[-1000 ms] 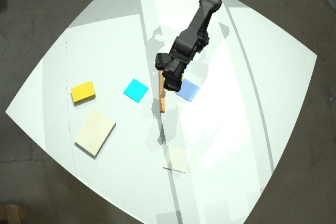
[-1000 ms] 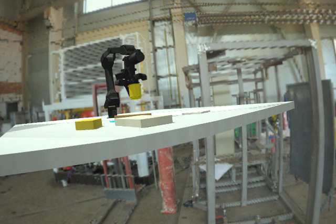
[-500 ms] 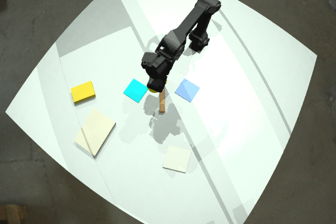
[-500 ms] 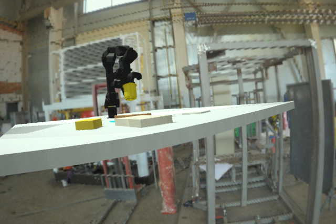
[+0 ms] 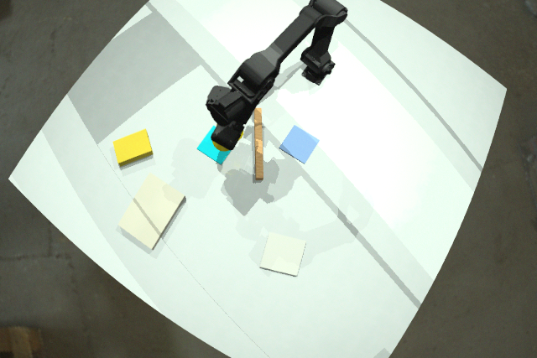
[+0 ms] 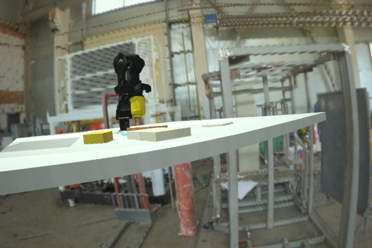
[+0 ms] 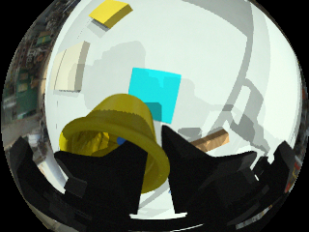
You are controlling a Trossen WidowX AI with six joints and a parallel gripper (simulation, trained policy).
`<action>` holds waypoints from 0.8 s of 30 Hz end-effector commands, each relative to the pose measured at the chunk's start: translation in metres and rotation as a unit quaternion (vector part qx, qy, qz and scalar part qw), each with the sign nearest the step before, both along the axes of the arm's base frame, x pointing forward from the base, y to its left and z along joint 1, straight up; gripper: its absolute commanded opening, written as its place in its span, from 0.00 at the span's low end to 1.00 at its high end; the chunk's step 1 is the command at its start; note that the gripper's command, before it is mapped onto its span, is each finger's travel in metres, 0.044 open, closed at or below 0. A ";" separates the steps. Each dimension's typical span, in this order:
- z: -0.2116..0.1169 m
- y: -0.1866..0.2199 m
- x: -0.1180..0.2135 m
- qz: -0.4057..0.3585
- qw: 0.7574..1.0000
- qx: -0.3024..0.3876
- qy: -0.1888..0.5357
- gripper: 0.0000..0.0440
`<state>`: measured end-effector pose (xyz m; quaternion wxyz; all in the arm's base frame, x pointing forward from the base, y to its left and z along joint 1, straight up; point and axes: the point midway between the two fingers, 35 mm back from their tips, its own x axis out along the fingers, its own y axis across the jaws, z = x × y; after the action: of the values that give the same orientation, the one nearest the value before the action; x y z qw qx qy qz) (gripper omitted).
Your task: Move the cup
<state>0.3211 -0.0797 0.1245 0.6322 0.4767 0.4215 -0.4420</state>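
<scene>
The table [image 5: 208, 258] [image 6: 180, 152] [image 7: 203, 43] carries everything. Seen from the top, the arm [image 5: 294, 35] [image 6: 121, 68] reaches in from above the bar [image 5: 258, 150] [image 6: 162, 126] [image 7: 212, 140]. The cream block [image 5: 151, 210] [image 6: 158, 135] [image 7: 70, 68] lies lower left of the bar, the yellow block [image 5: 132, 147] [image 6: 97, 137] [image 7: 111, 13] well left, the white tile [image 5: 283, 254] [image 6: 217, 124] below. The cyan pad [image 5: 208, 147] [image 6: 124, 134] [image 7: 159, 87] is just left of it, the blue pad [image 5: 299, 143] just right. On the cyan pad's side, the gripper [image 5: 227, 135] [image 6: 138, 92] [image 7: 154, 129] grasps the cup [image 5: 220, 145] [image 6: 138, 106] [image 7: 123, 105] by its wall, roughly upright in the air. A blue marble [image 7: 121, 140] shows inside.
</scene>
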 end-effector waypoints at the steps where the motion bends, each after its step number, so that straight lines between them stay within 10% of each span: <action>1: -0.013 -0.008 0.002 -0.005 1.000 -0.003 0.003 0.00; 17: -0.054 -0.022 -0.004 -0.021 1.000 -0.004 0.018 0.13; 24: -0.054 -0.027 -0.001 -0.026 1.000 -0.002 -0.001 0.34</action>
<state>0.3193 -0.1042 0.0695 0.6183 0.4813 0.4137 -0.4636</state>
